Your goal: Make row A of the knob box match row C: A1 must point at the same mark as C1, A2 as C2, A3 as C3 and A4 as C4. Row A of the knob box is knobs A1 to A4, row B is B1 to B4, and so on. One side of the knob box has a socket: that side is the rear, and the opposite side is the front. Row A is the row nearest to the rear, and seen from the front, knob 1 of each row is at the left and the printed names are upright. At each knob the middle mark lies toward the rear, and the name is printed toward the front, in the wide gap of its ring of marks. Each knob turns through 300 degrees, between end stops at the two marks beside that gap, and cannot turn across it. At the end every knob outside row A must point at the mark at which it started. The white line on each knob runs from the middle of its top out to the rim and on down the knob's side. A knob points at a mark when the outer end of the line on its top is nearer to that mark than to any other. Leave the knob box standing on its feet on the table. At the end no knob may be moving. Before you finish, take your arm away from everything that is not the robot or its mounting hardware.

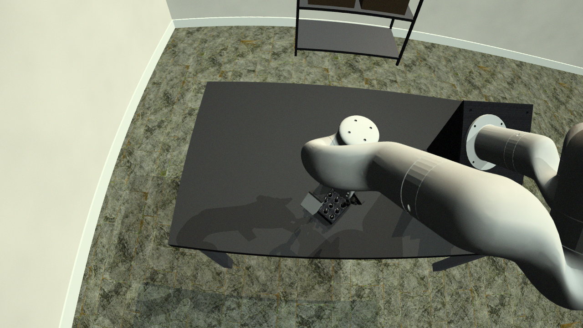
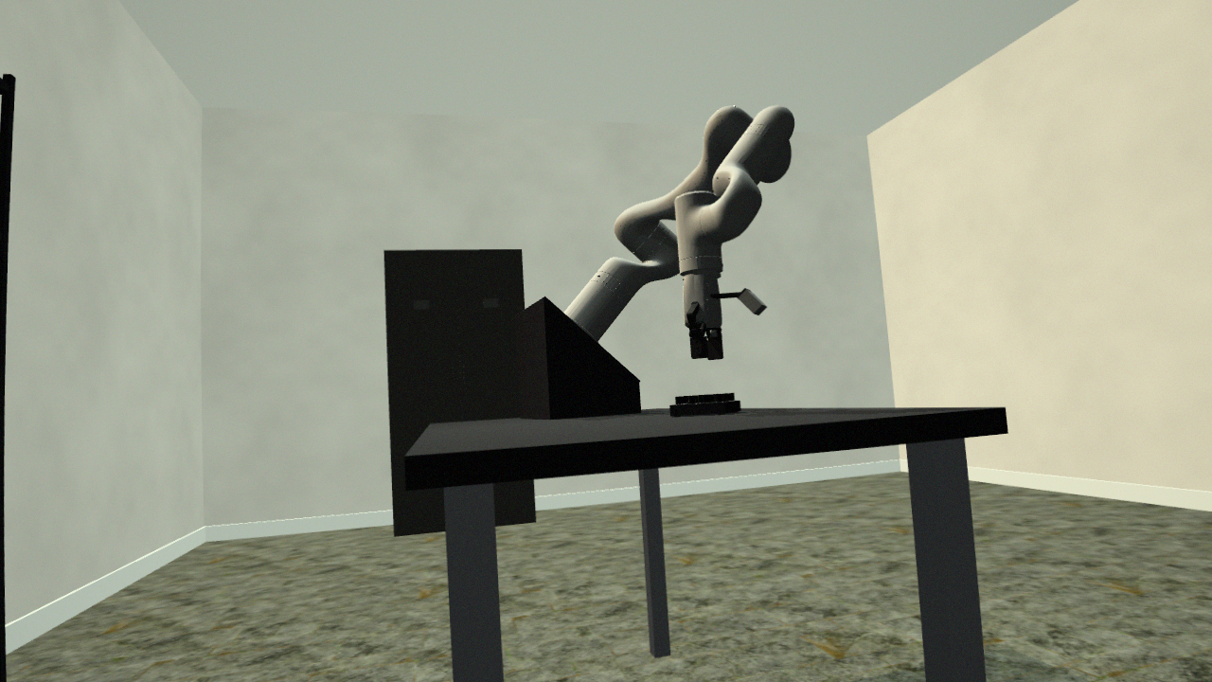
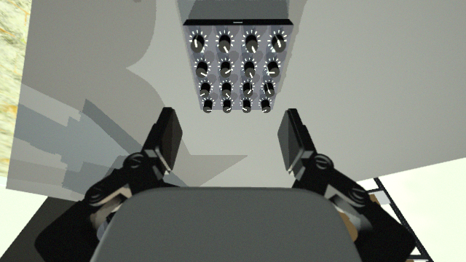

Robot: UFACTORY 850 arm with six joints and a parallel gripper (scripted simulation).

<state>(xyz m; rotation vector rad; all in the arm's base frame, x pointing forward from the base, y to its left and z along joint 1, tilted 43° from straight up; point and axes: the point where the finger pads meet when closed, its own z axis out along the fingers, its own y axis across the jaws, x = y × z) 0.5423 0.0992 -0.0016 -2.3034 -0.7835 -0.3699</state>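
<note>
The black two-fingered gripper (image 3: pixel 230 136) is shown spread wide and empty, held above the flat dark sixteen-knob box (image 3: pixel 237 65) lying at twelve o'clock on the black table (image 1: pixel 252 134), no knob being gripped, so row A's matching is judged outstanding.

Pale walls (image 2: pixel 288 279) with a white skirting board (image 1: pixel 122 134) enclose a mottled grey-green stone floor (image 1: pixel 252 61). A dark surface (image 1: pixel 252 134) stands on grey legs (image 2: pixel 945 551) (shadows lie across it). A black shelf rack (image 1: pixel 296 32) stands against the far wall.
</note>
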